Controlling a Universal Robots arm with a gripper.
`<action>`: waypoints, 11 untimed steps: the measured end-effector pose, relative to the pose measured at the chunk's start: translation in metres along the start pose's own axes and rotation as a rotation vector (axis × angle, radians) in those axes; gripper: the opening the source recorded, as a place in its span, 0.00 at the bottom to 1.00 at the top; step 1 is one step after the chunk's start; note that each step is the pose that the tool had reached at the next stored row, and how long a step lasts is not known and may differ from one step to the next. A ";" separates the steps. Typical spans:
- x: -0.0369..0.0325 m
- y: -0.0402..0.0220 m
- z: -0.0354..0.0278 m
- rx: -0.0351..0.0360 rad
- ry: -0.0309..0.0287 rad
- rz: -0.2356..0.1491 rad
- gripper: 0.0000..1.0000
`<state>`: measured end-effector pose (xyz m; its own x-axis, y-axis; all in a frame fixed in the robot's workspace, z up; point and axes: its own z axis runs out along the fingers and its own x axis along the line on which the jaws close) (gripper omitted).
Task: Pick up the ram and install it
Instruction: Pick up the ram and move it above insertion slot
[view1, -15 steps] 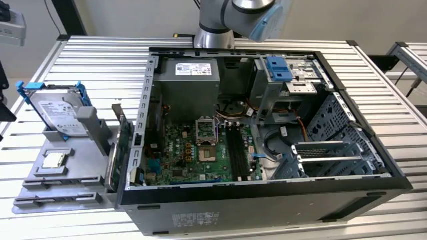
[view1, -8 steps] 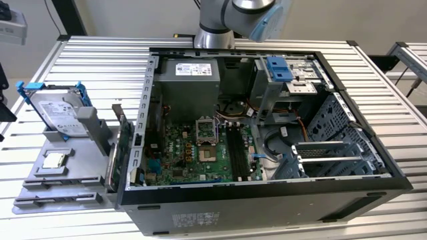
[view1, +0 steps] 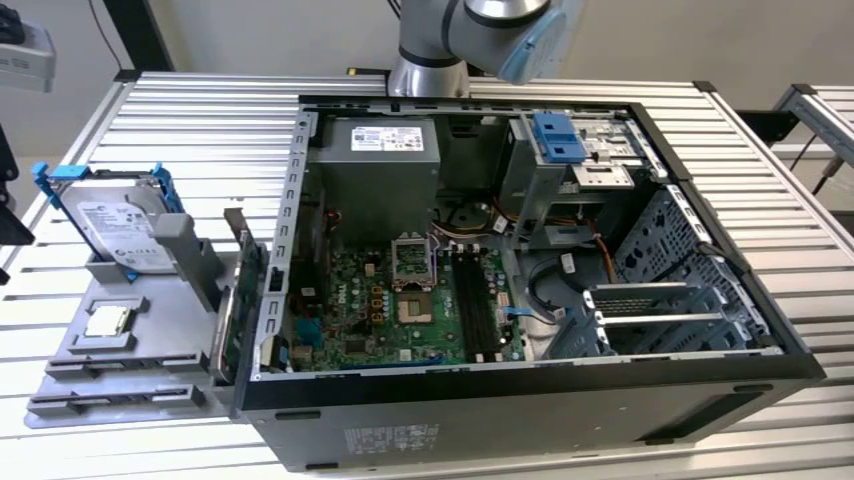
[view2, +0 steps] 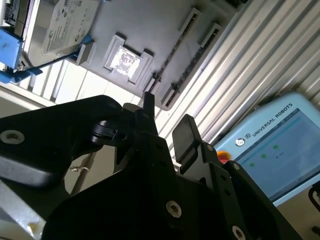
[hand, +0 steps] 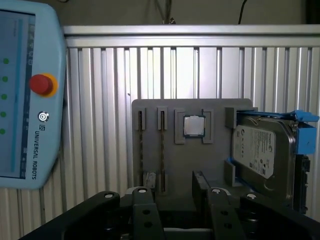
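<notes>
The ram (hand: 161, 150) stood on edge in a narrow slot of the gray tray (hand: 180, 170), seen from above as a thin line. It appeared to be the slot nearer the processor chip (hand: 193, 125), though the edge-on look made that hard to confirm. A second slot (hand: 140, 145) ran parallel just beside it, toward the tray's outer edge.

The gripper (hand: 171, 185) hovered over one end of the tray, its fingers (view2: 186, 127) spread apart with nothing between them. In the first wrist view the ram's line fell within that gap. Beyond the chip the hard drive (hand: 260, 150) leaned in its blue bracket (hand: 302, 120), well apart from the ram, with bare tray around the slots.

The tray lay on a ribbed metal table (view1: 200, 110), just beside the open computer case (view1: 534, 395), on the exterior view's left. Inside, the black memory slots (view1: 470, 300) on the motherboard (view1: 387, 310) lay uncovered, with cables near them.

The hard drive bore a white printed label and the power supply (view1: 380, 160) another. The teach pendant (hand: 25, 75) carried a logo, lettering and a red button (hand: 41, 84).
</notes>
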<state>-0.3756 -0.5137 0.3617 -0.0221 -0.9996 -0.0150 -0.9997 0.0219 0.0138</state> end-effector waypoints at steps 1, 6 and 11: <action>0.0000 0.0000 0.0003 0.0000 0.0000 0.000 1.00; 0.0002 0.0000 0.0021 0.0000 0.0000 0.000 1.00; 0.0002 -0.0001 0.0043 -0.0001 0.0000 0.000 1.00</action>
<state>-0.3756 -0.5138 0.3574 -0.0221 -0.9996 -0.0150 -0.9997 0.0219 0.0139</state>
